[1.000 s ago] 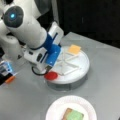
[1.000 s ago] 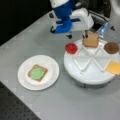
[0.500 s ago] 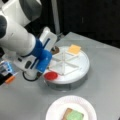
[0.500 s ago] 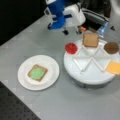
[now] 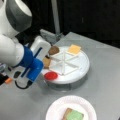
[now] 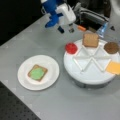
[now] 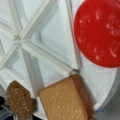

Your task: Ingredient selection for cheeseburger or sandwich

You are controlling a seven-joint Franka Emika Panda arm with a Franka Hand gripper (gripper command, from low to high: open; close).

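Note:
In both front views the white divided tray (image 5: pixel 82 62) (image 6: pixel 87 75) holds a red tomato disc (image 5: pixel 50 75) (image 6: pixel 71 48), a tan toast square (image 5: pixel 46 62) (image 6: pixel 90 40), a dark patty (image 5: pixel 53 50) (image 6: pixel 111 47) and a yellow-orange cheese square (image 5: pixel 74 49) (image 6: pixel 114 67). My gripper (image 6: pixel 65 29) hangs open and empty just off the tray's rim, nearest the tomato. The wrist view looks down on the tomato (image 7: pixel 98 32), toast (image 7: pixel 63 100) and patty (image 7: pixel 18 102); no fingers show there. A toast square topped with green lettuce (image 5: pixel 72 115) (image 6: pixel 37 73) lies on the paper plate (image 6: pixel 51 62).
The paper plate (image 5: pixel 85 102) sits on the grey table apart from the tray. A dark box and small orange and blue items (image 6: pixel 102 27) stand behind the tray. The robot arm (image 5: pixel 15 52) fills a front view's left.
The gripper has drawn back from over the tray toward its rim beside the tomato. The tray's pieces and the plate have not moved.

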